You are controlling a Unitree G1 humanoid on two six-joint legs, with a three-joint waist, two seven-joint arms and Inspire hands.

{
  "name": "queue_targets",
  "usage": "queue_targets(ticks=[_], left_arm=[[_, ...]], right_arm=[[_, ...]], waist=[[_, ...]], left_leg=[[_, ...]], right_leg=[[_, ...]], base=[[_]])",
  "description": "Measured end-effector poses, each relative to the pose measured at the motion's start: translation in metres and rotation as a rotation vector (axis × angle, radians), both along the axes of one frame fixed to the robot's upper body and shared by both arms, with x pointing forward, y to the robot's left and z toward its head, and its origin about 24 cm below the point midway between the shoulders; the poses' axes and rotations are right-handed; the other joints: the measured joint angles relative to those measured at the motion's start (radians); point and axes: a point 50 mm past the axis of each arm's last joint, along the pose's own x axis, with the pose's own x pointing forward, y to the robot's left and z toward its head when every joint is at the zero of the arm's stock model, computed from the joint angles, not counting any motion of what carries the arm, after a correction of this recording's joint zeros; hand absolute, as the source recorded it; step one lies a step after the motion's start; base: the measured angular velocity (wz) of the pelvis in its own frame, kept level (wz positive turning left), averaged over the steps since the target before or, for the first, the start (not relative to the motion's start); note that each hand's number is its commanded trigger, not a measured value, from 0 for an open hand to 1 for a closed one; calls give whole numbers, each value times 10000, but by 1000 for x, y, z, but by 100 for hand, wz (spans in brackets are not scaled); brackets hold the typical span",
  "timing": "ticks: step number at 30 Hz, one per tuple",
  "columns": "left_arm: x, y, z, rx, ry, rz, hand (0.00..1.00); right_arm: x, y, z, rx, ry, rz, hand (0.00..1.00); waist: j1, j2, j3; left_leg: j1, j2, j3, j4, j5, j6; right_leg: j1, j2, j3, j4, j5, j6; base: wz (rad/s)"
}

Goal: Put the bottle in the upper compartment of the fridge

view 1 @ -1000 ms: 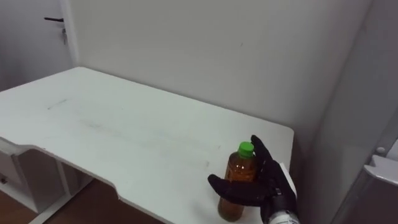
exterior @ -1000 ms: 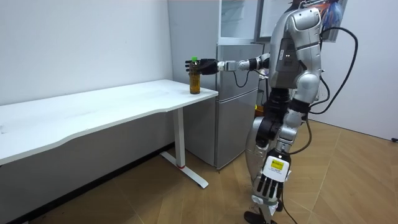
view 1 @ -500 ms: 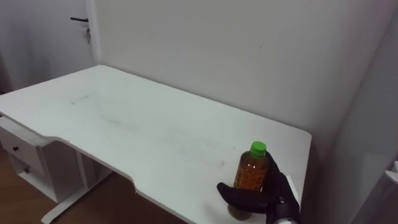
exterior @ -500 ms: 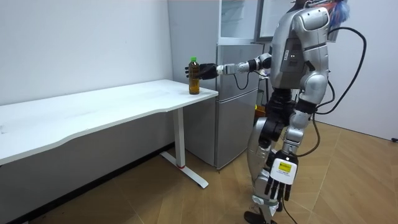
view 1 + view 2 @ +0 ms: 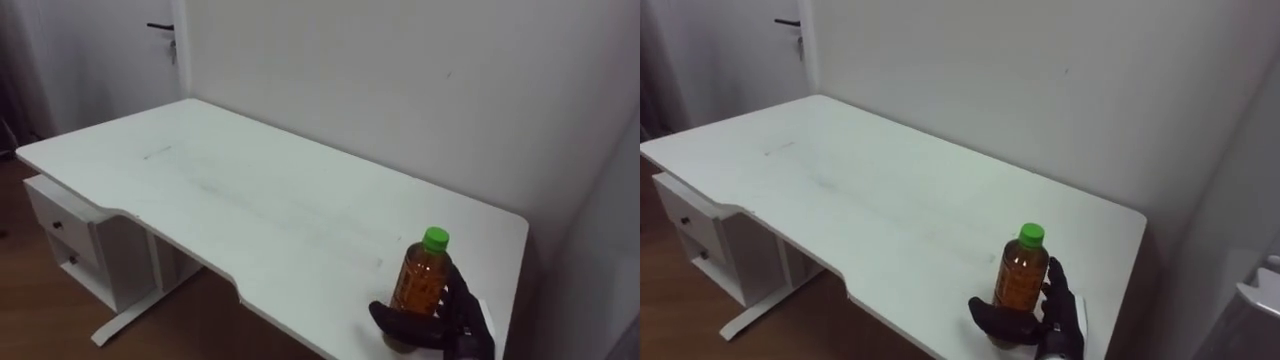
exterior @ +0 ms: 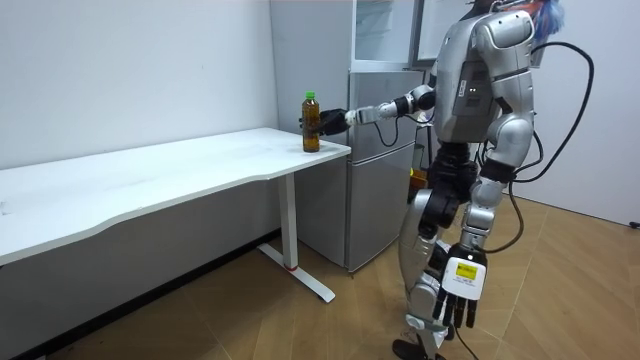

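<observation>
An amber bottle (image 5: 420, 277) with a green cap stands upright near the right end of the white table (image 5: 250, 200), close to its front edge. My right hand (image 5: 440, 326) is open round the bottle's lower half, thumb in front and fingers behind. The right eye view shows the same bottle (image 5: 1019, 274) and hand (image 5: 1025, 321). In the room view I stand beside the silver fridge (image 6: 385, 150), right arm stretched out to the bottle (image 6: 311, 122). My left hand (image 6: 455, 295) hangs low by my leg with straight fingers.
The fridge stands right against the table's end, its upper compartment (image 6: 385, 30) above arm height. A white drawer unit (image 5: 70, 240) sits under the table's far left. A door (image 5: 160, 27) is in the far corner. Wooden floor lies in front of the table.
The head camera has shifted, so the table and bottle sit further right. My right hand has slid lower on the bottle, which still stands on the table. My left arm swung slightly.
</observation>
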Motion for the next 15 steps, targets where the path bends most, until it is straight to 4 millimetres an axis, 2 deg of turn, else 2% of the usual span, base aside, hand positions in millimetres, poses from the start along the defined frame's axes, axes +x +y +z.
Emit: queue_targets(ticks=[15], left_arm=[[1,1,1,368,-334,333,0]], right_arm=[[0,-14,-6,-610,524,-2133,0]], waist=[[256,73,45]], left_leg=[[-252,-34,-215,95,61,-21]], right_leg=[[-155,-40,-172,166,2,-4]], base=[[4]])
